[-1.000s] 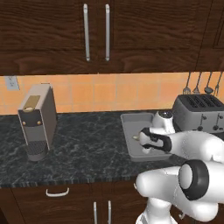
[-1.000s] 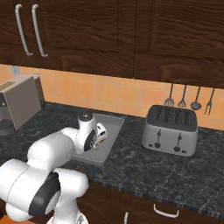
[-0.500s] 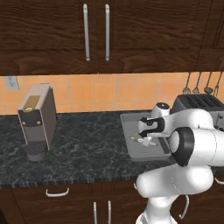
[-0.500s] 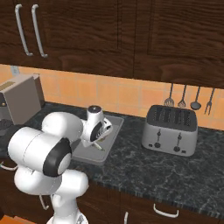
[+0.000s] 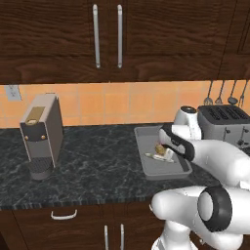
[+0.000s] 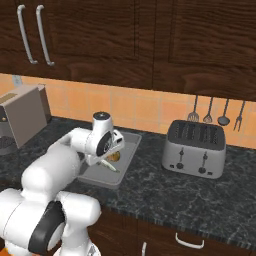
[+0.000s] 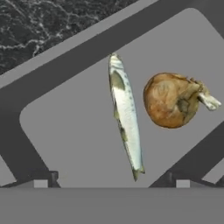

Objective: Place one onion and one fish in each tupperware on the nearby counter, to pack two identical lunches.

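From the left: a boxy beige coffee machine (image 5: 41,134) stands on the dark speckled stone worktop (image 5: 97,161), well apart from the work. In the middle sits the grey tupperware (image 5: 156,171), a shallow rectangular tray with sloped walls and a flat rim, smooth and matte. In it lie a slim silvery fish (image 7: 126,113), long and tapering to a small tail, and just beside it, not touching, a round brown onion (image 7: 170,99) with papery skin and a pale stalk end.

My tool (image 7: 109,177) hangs over the tray with its tips spread wide, either side of the fish's tail end, and nothing is held between them. I judge this lunch packed: one fish and one onion are both in this tray.

Next I'd lift clear straight up without brushing the fish, then go for the second pair; I can't see the other tray or the remaining food from here.

On the right, a silver four-slot toaster (image 6: 195,147) stands below hanging utensils (image 6: 216,112).
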Controlling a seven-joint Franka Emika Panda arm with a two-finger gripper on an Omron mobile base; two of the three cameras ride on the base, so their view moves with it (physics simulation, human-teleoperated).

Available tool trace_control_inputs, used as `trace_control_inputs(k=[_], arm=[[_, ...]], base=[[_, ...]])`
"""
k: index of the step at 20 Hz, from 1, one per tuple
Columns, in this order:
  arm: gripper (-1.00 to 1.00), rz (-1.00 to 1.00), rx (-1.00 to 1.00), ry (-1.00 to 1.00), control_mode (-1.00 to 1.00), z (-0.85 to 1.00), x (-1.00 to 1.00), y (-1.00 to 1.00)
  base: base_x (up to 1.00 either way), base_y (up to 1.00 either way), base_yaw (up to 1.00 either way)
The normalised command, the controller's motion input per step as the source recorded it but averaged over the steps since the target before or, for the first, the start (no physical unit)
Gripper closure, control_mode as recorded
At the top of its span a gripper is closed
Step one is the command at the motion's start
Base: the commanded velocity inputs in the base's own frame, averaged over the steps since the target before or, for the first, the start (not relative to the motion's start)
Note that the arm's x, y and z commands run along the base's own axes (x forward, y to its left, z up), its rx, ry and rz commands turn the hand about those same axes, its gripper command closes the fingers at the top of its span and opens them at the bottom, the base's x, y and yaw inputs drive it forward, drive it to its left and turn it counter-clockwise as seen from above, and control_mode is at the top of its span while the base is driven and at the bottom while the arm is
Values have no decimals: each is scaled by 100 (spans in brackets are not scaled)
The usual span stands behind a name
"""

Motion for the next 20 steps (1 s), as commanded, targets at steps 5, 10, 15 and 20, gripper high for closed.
trace_control_inputs(k=[5, 10, 15, 20], arm=[[-100, -16, -19, -45, -100, 39, -86, 96], [-100, -16, -10, -48, -100, 41, -70, 97], [-100, -12, 0, -46, -100, 40, -80, 72], [-100, -2, 11, -34, -100, 15, -67, 5]], base=[[0, 0, 0], [0, 0, 0], [0, 0, 0], [0, 0, 0]])
